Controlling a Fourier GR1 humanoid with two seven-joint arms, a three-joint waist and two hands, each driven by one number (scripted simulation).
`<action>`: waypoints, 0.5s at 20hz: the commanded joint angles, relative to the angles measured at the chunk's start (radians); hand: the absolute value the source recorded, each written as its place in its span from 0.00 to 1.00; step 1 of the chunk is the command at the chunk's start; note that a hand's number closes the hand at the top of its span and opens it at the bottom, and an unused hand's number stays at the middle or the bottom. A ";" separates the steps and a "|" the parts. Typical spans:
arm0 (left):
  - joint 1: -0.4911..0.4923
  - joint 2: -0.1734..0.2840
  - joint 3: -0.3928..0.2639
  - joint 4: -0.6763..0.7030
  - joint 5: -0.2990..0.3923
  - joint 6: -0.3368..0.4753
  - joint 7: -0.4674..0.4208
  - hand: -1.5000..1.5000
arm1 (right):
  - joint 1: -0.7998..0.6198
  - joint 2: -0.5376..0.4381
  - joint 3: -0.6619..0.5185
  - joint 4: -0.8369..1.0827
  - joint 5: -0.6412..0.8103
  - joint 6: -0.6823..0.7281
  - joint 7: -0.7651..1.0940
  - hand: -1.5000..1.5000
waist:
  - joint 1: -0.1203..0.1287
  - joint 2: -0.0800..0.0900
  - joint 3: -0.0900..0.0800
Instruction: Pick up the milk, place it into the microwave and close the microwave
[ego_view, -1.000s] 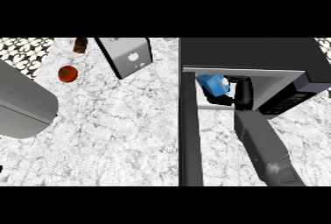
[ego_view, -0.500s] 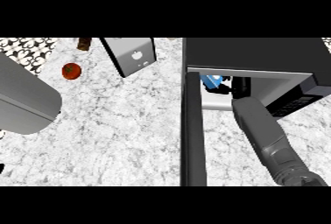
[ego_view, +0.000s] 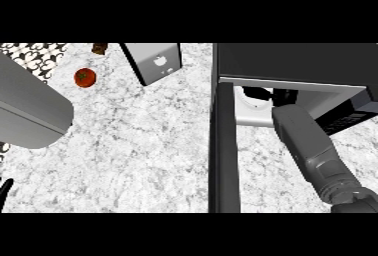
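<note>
Grey forearm (ego_view: 306, 142) — darker ribbed wrist — black robot hand (ego_view: 260, 93)

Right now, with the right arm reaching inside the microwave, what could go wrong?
1. The right hand is deep in the microwave and hides the milk, so I cannot tell whether the carton stands upright; it might tip on release.
2. The open door stands close beside the forearm; pulling out sideways could knock it.
3. Closing the door before the arm is out would trap it.

I'm standing in a kitchen: a marble counter (ego_view: 148, 150) is carrying an open microwave (ego_view: 295, 65), a tomato (ego_view: 85, 77) and a steel appliance (ego_view: 156, 62).
</note>
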 joint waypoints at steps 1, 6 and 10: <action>-0.009 -0.020 -0.017 0.023 -0.060 0.012 -0.019 0.00 | 0.008 -0.042 -0.044 0.013 -0.028 -0.021 -0.030 1.00 | 0.004 0.006 0.001; -0.044 -0.012 -0.033 0.002 -0.024 0.016 0.028 0.00 | 0.012 -0.100 -0.047 0.053 -0.016 0.004 -0.015 1.00 | 0.019 0.018 0.003; -0.071 0.009 -0.018 0.014 0.003 0.017 0.055 0.00 | 0.005 -0.094 -0.039 0.086 -0.002 -0.003 0.007 1.00 | 0.020 0.014 0.003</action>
